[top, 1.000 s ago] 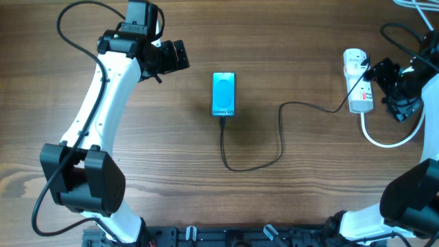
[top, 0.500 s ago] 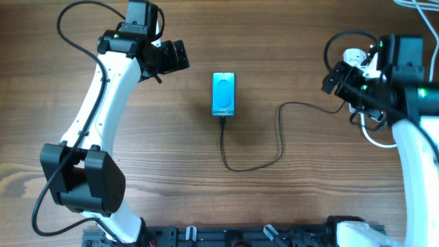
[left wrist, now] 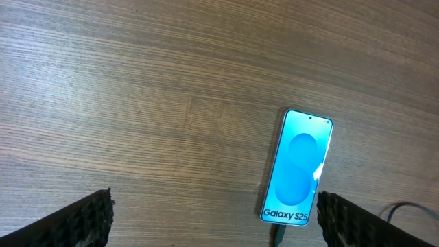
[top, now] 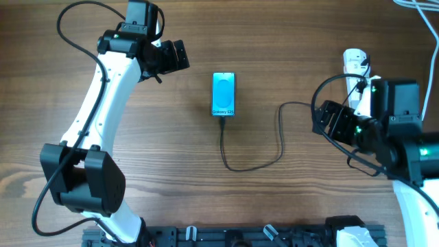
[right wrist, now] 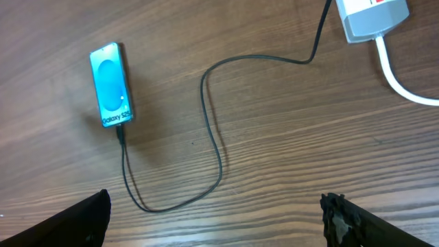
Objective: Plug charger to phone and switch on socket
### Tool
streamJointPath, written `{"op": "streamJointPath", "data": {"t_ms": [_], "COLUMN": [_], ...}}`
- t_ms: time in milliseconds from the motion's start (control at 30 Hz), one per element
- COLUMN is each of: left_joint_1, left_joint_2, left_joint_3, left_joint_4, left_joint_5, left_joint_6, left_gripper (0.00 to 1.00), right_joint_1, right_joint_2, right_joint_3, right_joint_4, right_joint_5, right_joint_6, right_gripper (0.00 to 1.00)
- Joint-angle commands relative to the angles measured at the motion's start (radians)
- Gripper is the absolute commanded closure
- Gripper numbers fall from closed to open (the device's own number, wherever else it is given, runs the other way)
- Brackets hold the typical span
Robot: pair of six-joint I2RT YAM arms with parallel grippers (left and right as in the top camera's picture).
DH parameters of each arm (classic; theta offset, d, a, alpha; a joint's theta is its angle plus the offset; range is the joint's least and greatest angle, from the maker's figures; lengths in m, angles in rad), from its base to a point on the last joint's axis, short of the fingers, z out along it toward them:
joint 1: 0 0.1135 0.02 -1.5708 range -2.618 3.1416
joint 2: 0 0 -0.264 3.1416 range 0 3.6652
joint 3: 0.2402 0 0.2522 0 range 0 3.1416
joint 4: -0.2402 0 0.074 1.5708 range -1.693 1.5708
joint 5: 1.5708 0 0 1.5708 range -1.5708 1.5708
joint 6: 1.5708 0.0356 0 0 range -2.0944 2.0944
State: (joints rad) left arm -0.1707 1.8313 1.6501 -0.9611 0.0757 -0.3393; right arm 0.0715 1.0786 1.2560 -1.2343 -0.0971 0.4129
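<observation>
The phone (top: 223,95) lies flat mid-table, cyan screen lit, "Galaxy" end toward me; it shows in the left wrist view (left wrist: 297,176) and the right wrist view (right wrist: 110,84). The black charger cable (top: 280,130) has its tip in the phone's near end and loops right to the white socket strip (top: 354,64), partly hidden by my right arm. The strip's end shows in the right wrist view (right wrist: 370,15). My left gripper (top: 180,55) is open and empty, left of the phone. My right gripper (top: 326,121) is open and empty, high over the cable.
The socket's thick white cord (right wrist: 401,84) curves off at the right. More white cords (top: 420,8) lie at the far right corner. A black rail (top: 233,237) runs along the near table edge.
My right arm has swung away from the socket, toward me and to the left, uncovering the strip's far end. The left arm, phone and cable have not moved.
</observation>
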Motion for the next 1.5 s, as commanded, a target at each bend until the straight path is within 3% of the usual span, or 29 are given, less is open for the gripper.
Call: {"op": "streamJointPath", "data": {"t_ms": [0,233,333,400,567,700,833,1167,1467], "left_joint_1": [0.005,0.005,0.005,0.005,0.005,0.005,0.005,0.005,0.005], "left_joint_2": [0.008,0.008,0.008,0.008,0.008,0.008,0.008,0.008,0.008], "left_joint_3": [-0.003,-0.003,-0.003,-0.003,-0.003,-0.003,-0.003,-0.003,-0.003], "left_joint_4": [0.002,0.002,0.002,0.002,0.002,0.002,0.002,0.002,0.002], "left_joint_5": [-0.006,-0.006,-0.006,-0.006,-0.006,-0.006,-0.006,-0.006,-0.006], "left_joint_6": [-0.009,-0.009,-0.009,-0.009,-0.009,-0.009,-0.009,-0.009,-0.009], "left_gripper": [0.0,0.0,0.0,0.0,0.0,0.0,0.0,0.0,0.0], "right_joint_1": [0.004,0.004,0.004,0.004,0.004,0.0,-0.015,-0.067,-0.073], "right_joint_2": [0.039,0.047,-0.069,-0.235,-0.594,-0.864,-1.018,-1.075,-1.075], "right_joint_3": [-0.008,-0.008,-0.049,-0.178,-0.565,-0.895,-1.054,-1.253,-1.251], "right_joint_4": [-0.003,0.002,0.09,0.248,0.65,0.997,1.173,1.435,1.247], "right_joint_5": [-0.007,-0.016,-0.016,-0.02,-0.156,-0.167,-0.163,-0.164,-0.095], "right_joint_6": [-0.023,-0.179,-0.275,-0.296,-0.513,-0.514,-0.518,-0.517,-0.556], "right_gripper": [0.0,0.0,0.0,0.0,0.0,0.0,0.0,0.0,0.0]}}
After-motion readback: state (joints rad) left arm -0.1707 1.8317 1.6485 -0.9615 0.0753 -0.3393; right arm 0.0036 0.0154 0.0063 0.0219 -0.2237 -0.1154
